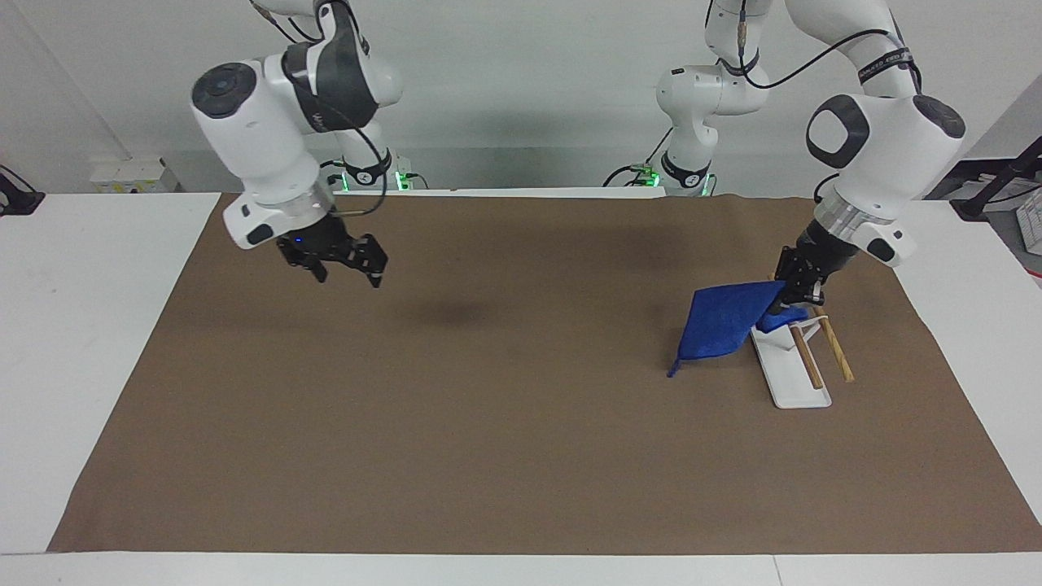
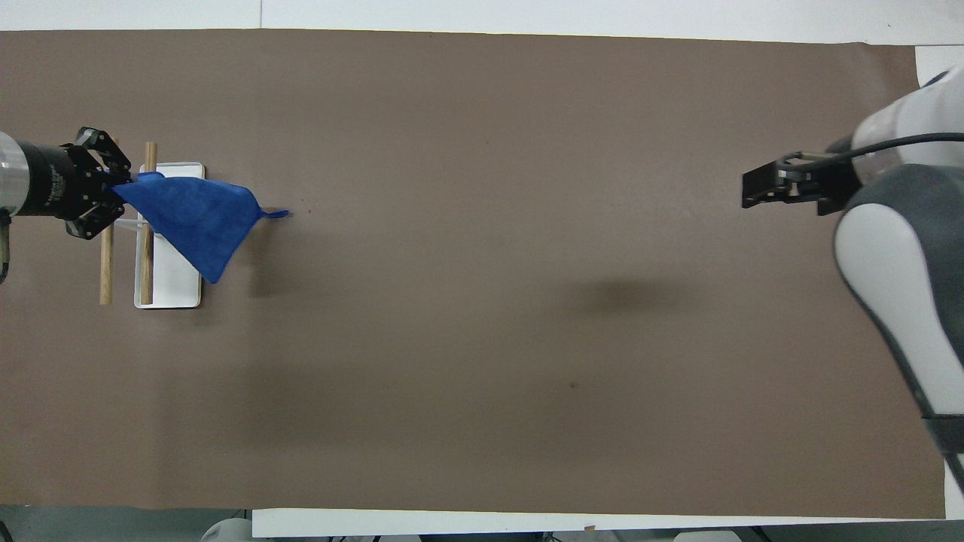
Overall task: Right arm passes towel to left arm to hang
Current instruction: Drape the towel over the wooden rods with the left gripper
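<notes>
While draped over the wooden-rail rack (image 1: pixel 802 346), towel (image 1: pixel 723 325) clamped by left gripper (image 1: pixel 794 286); right gripper (image 1: pixel 346 262) well apart, jaws spread.

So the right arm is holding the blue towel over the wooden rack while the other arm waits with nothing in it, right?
Not quite. The left gripper holds the towel over the rack, as the facing view shows. The right gripper is the one that waits with nothing in it, over the brown mat.

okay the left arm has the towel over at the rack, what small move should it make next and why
Probably lower the left gripper a little and release. It grips one corner of the towel, which drapes across the rack's wooden rail, its loop toward the mat. The right gripper waits apart.
</notes>
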`<state>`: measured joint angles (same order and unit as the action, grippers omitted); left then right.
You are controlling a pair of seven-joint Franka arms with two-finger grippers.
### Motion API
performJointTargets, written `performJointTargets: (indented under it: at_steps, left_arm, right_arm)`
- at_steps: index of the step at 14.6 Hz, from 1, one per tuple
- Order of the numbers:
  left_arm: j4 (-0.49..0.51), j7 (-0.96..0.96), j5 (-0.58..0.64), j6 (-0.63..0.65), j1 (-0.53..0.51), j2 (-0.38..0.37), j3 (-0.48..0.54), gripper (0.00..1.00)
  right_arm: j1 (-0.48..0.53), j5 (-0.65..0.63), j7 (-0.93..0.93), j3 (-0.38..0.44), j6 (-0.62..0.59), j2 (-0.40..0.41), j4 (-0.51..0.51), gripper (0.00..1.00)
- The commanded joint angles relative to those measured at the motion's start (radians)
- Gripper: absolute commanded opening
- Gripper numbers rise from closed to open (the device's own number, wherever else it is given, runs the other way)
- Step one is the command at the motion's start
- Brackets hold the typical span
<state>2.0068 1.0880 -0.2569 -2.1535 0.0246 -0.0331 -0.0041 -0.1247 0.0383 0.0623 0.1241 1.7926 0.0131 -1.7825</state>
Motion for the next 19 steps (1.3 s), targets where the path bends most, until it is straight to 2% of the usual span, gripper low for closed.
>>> performJointTargets:
  at_steps: [1, 3, 5, 9, 12, 15, 19]
  left_arm:
    - [-0.045, -0.156, 0.054, -0.031, -0.052, 0.032, -0.008, 0.0]
    - [-0.092, -0.221, 0.137, -0.074, -0.066, 0.057, -0.008, 0.01]
    - [-0.154, -0.246, 0.172, -0.065, -0.072, 0.082, -0.007, 0.01]
    - [-0.16, -0.267, 0.271, -0.077, -0.135, 0.091, -0.008, 0.01]
    - [-0.103, -0.28, 0.269, -0.065, -0.152, 0.068, -0.008, 0.02]
    - [0.01, -0.292, 0.269, -0.06, -0.15, 0.01, -0.008, 0.02]
    - [0.05, -0.29, 0.268, -0.062, -0.149, 0.004, -0.008, 0.07]
  right_arm:
    - [-0.006, -0.032, -0.188, 0.08, -0.048, -0.027, 0.031, 1.0]
    - [-0.001, -0.043, -0.199, 0.086, -0.091, -0.032, 0.075, 1.0]
    - [0.005, -0.044, -0.196, 0.1, -0.136, -0.03, 0.107, 1.0]
    - [0.004, -0.043, -0.162, 0.103, -0.157, -0.032, 0.101, 1.0]
    - [0.0, -0.043, -0.164, 0.109, -0.16, -0.038, 0.101, 1.0]
    - [0.003, -0.043, -0.162, 0.108, -0.16, -0.053, 0.094, 1.0]
    - [0.004, -0.041, -0.164, 0.108, -0.168, -0.056, 0.088, 1.0]
